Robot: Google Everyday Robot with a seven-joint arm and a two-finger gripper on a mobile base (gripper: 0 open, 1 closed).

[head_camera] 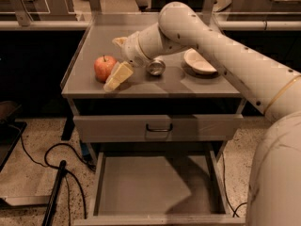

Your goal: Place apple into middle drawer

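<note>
- Grey cabinet top [188,86] fills the middle of the camera view, with a speckled pale floor [37,140] beneath and dim benches and railings behind.
- Markings: a small mark sits on the back structure at upper right, too small to read.
- Apple [103,68]: round, red-orange, paler toward one side, with a short dark stem standing up. It rests upright on the left part of the cabinet top, near the front edge.
- Gripper [116,77]: cream-coloured, angled down and to the left, low over the cabinet top. It is right against the apple's right side; actual contact cannot be judged. How far it is spread cannot be told from this angle, and nothing is lifted.
- White arm [225,55] reaches in from the right, crossing above the cabinet.
- Silver can [155,67] lies just right of the gripper's wrist.
- Cream bowl [200,62] lies further right, partly under the arm.
- Drawer front [113,126] with a small black handle [158,127] is closed, below the top.
- Middle drawer [155,182] is pulled out beneath it: flat bare grey floor, low side walls, the arm's shadow across it. The apple is well above it.
</note>
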